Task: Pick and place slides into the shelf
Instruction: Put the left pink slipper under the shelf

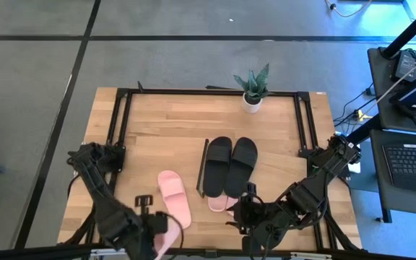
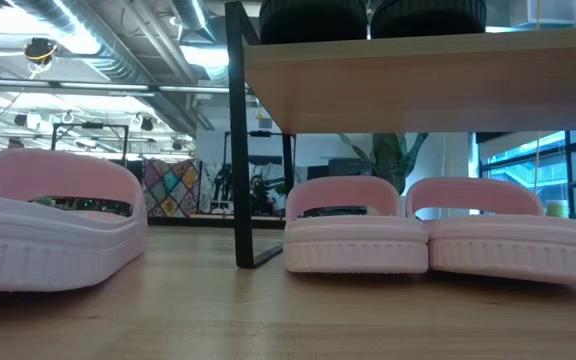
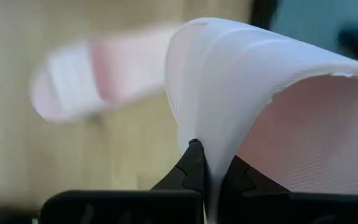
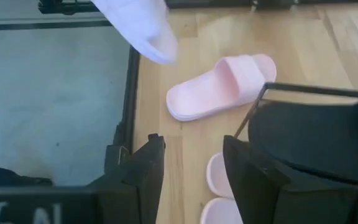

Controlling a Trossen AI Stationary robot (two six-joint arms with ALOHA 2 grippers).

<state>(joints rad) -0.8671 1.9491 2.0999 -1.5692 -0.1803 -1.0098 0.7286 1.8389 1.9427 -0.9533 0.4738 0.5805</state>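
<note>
From above, the black pair (image 1: 231,165) was seen on the shelf (image 1: 202,167), one pink slide (image 1: 175,196) lay beside it, and the left gripper (image 1: 152,232) was clamped on another pink slide (image 1: 166,234) at the table's near edge.

At table height, two pink slides (image 2: 433,238) were seen under the shelf board (image 2: 418,80).

In the left wrist view, the fingers (image 3: 194,171) were pressed on the strap (image 3: 229,81).

In the right wrist view, the right gripper (image 4: 191,171) was spread, holding nothing.

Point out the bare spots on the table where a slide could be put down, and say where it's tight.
Free: the wide strip between the potted plant and the black slides, and the left stretch beyond the loose pink slide.
Crowded: under the shelf, where a pink pair sits, and the near edge, with the left gripper clamping a pink slide and the right gripper.
</note>
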